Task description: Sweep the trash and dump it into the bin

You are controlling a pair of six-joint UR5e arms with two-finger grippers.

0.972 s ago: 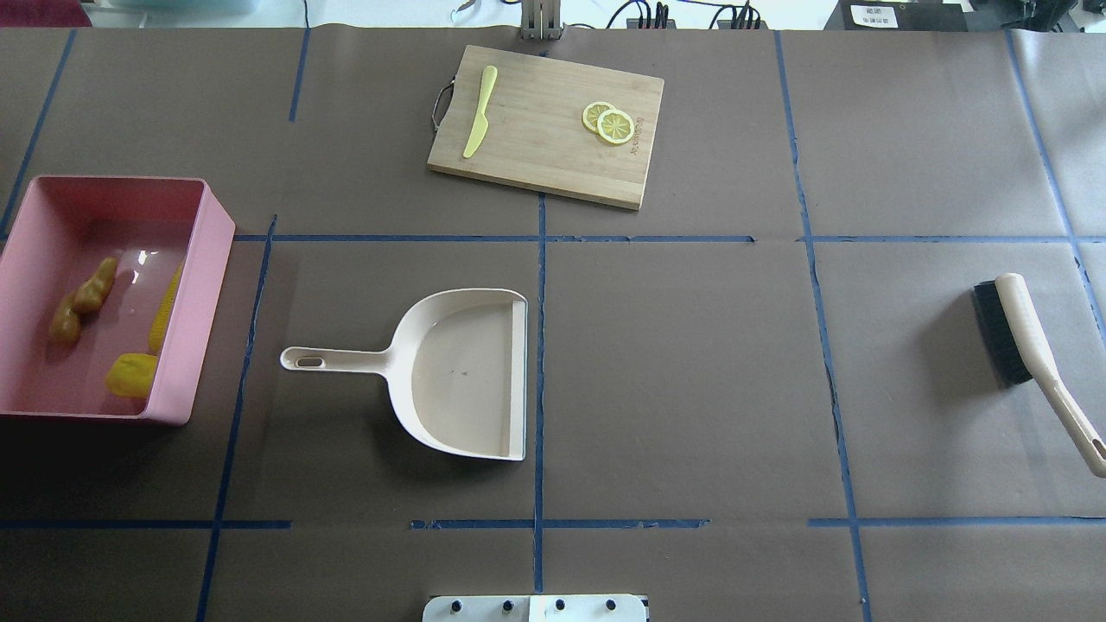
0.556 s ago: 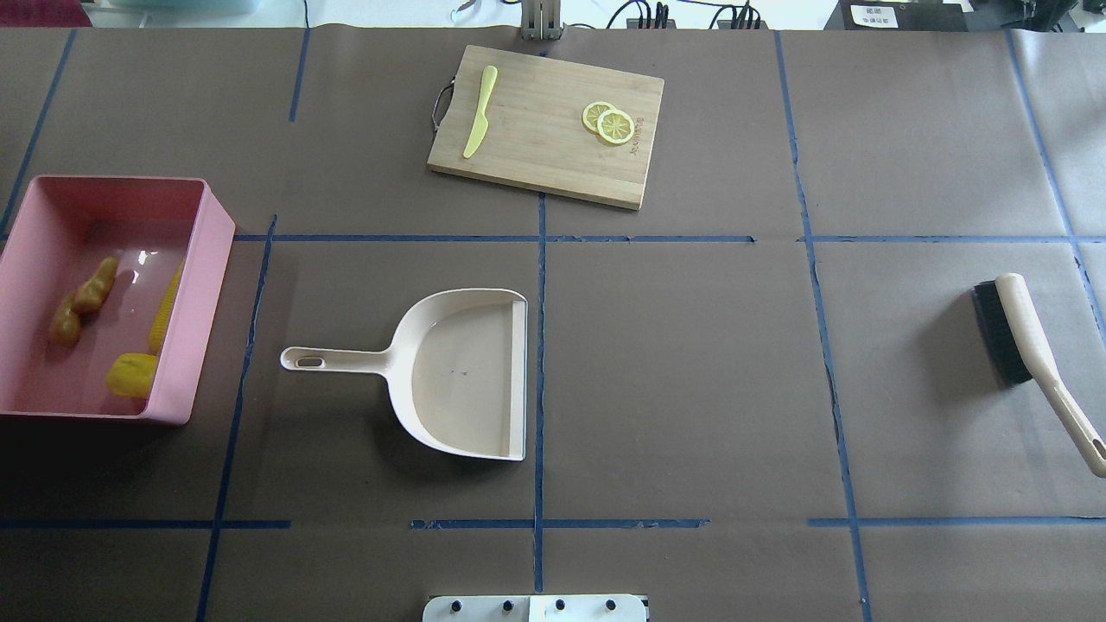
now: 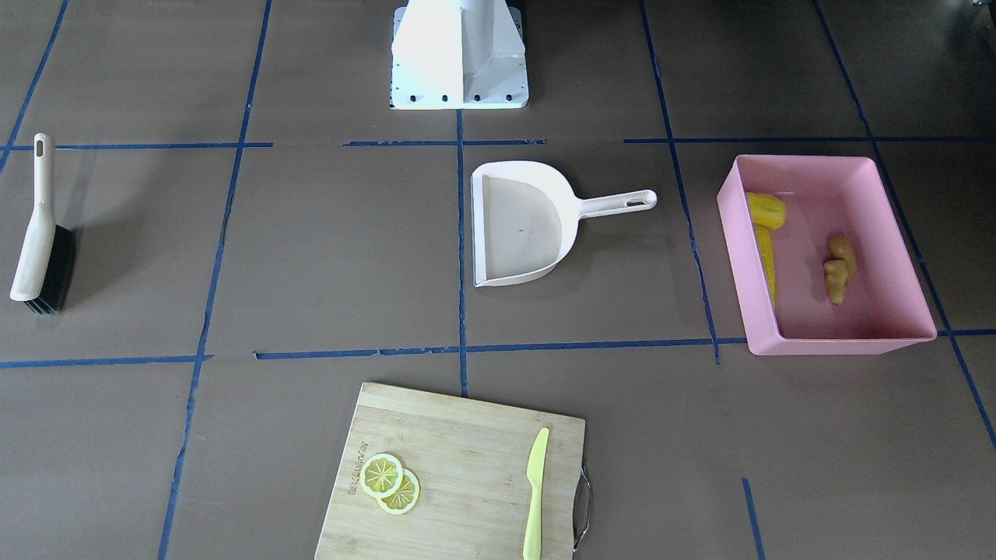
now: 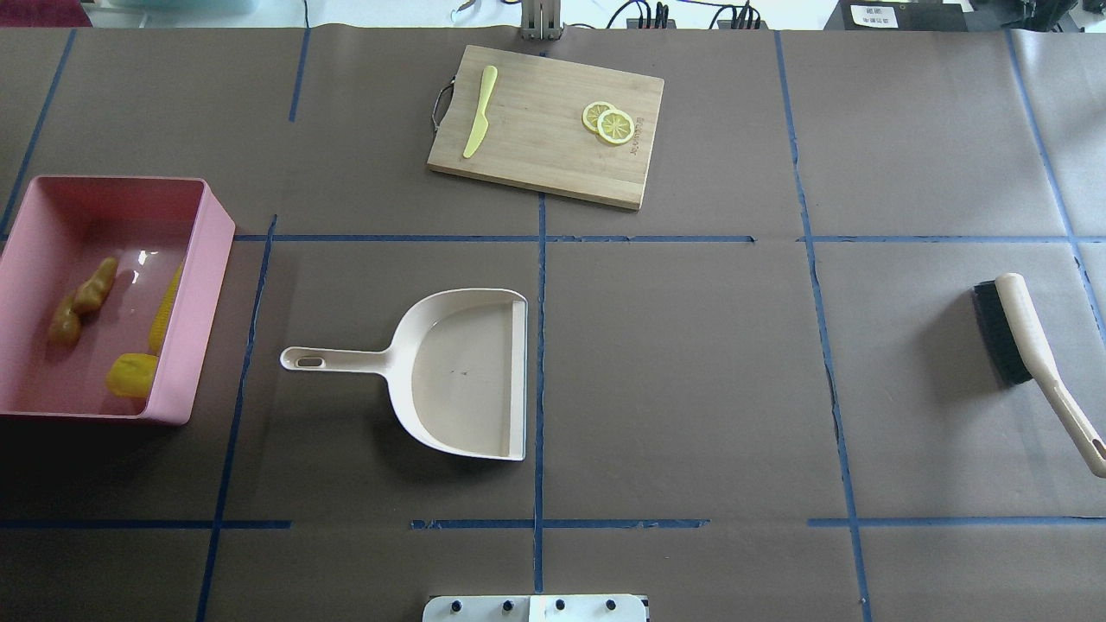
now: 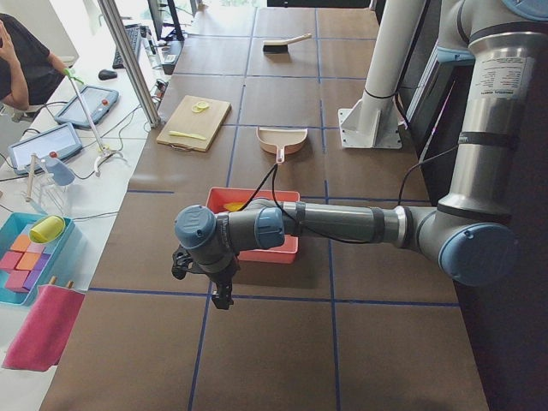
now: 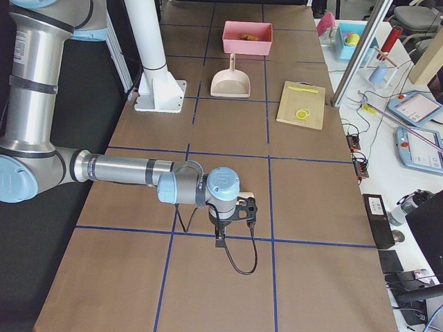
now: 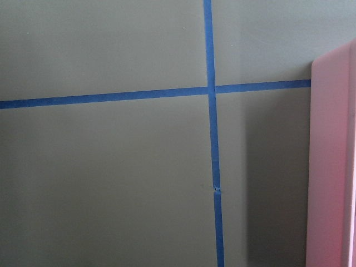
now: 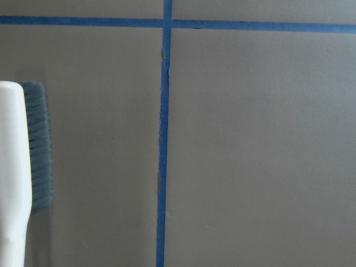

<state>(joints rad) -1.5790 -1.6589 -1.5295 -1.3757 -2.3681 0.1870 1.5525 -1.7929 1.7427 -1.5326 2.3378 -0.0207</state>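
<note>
The pink bin (image 4: 207, 259) stands at the table's left in the overhead view; it also shows in the front view (image 3: 840, 342) and at the left wrist view's right edge (image 7: 331, 167). Inside it lie the corn cob (image 4: 164, 311), the yellow potato-like lump (image 4: 131, 374) and the ginger root (image 4: 82, 298). The cream dustpan (image 4: 467, 371) lies empty at mid-table. My left gripper (image 5: 221, 295) hangs beyond the bin's outer side. My right gripper (image 6: 220, 242) hangs over the brush end of the table. Both show only in side views, and both are open.
A cream brush with black bristles (image 4: 1020, 333) lies at the far right and shows in the right wrist view (image 8: 14, 167). A wooden cutting board (image 4: 544, 125) at the far side carries a lime-green knife (image 4: 479, 112) and two lemon slices (image 4: 609, 123).
</note>
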